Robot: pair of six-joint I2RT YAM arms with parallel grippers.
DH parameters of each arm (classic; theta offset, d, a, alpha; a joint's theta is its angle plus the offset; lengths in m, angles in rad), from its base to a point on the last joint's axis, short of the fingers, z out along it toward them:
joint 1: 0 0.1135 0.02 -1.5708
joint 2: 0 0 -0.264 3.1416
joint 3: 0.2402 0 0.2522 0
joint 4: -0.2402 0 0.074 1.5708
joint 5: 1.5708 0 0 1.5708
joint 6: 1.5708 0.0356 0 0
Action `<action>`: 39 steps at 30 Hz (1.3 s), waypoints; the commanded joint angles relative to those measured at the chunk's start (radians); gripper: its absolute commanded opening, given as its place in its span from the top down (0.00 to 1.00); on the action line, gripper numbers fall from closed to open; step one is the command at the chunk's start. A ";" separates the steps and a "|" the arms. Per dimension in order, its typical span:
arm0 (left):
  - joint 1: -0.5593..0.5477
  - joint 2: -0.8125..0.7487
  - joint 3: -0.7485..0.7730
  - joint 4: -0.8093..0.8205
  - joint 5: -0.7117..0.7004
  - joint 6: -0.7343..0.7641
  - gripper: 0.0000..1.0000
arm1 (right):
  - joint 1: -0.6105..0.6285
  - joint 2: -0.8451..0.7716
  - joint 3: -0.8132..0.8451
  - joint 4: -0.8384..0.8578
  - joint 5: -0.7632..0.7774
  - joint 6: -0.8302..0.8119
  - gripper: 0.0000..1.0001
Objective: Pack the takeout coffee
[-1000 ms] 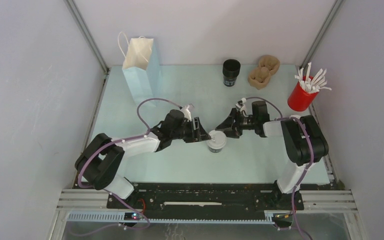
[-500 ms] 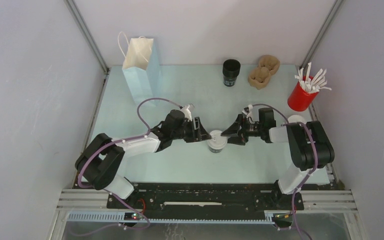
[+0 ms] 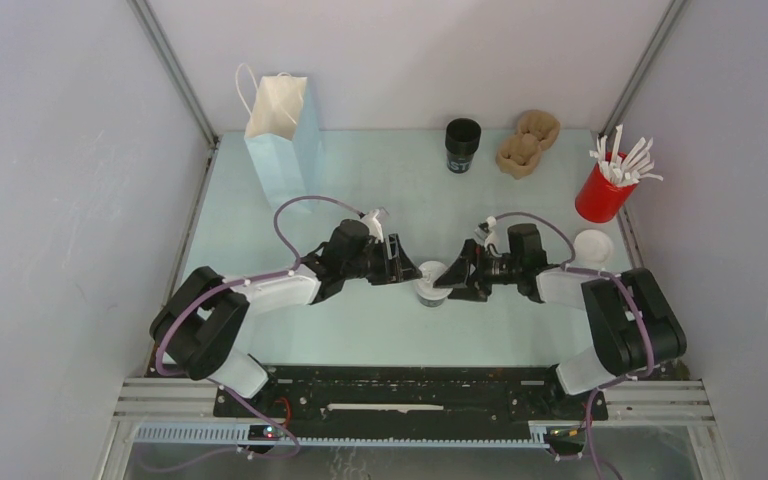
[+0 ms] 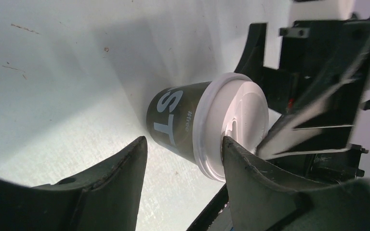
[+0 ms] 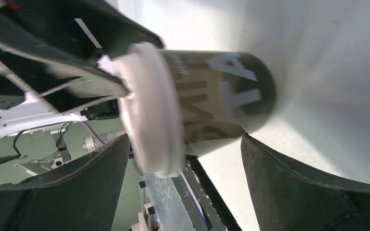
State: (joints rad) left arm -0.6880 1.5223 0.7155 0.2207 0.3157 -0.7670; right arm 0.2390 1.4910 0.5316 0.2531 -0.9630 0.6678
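1. Arms. The left arm (image 3: 270,290) and right arm (image 3: 600,300) both lie low over the bench (image 3: 380,180), forearms reaching inward to meet at mid-bench. Both wrists are rolled onto their sides.

2. End effectors. The left end effector (image 3: 407,271) is partly spread. One finger (image 4: 250,183) rests against the lid rim and the other sits beside the cup's body, with no clamp evident. The right end effector (image 3: 455,279) is spread wide and flanks the cup without visible contact.

3. Task item. The takeout coffee (image 3: 430,284) stands upright between the two end effectors, lid on.

4. Clearance. There is open bench on the near side and behind. The paper bag (image 3: 282,140), red cup (image 3: 600,195), pulp carriers (image 3: 525,145), lidless black cup (image 3: 461,145) and loose white lid (image 3: 592,246) all stand well apart, along the far and right edges.

5. Change. The right arm has swung its elbow outward and brought its end effector across beside the cup, with the jaws widening. The left arm and the cup have not moved.
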 commanded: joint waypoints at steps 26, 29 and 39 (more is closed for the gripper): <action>-0.008 0.039 -0.021 -0.179 -0.077 0.084 0.38 | -0.017 -0.091 -0.027 -0.123 0.103 -0.054 0.22; -0.008 0.022 0.001 -0.189 -0.059 0.083 0.35 | -0.017 -0.164 0.013 -0.189 0.122 -0.073 0.12; -0.004 -0.066 0.186 -0.338 -0.013 0.154 0.08 | 0.068 -0.248 0.224 -0.594 0.428 -0.293 0.00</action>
State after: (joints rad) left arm -0.6930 1.5158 0.8059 0.0261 0.3157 -0.6991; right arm 0.2760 1.3029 0.6689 -0.1482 -0.7078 0.5041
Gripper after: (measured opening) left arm 0.895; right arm 0.993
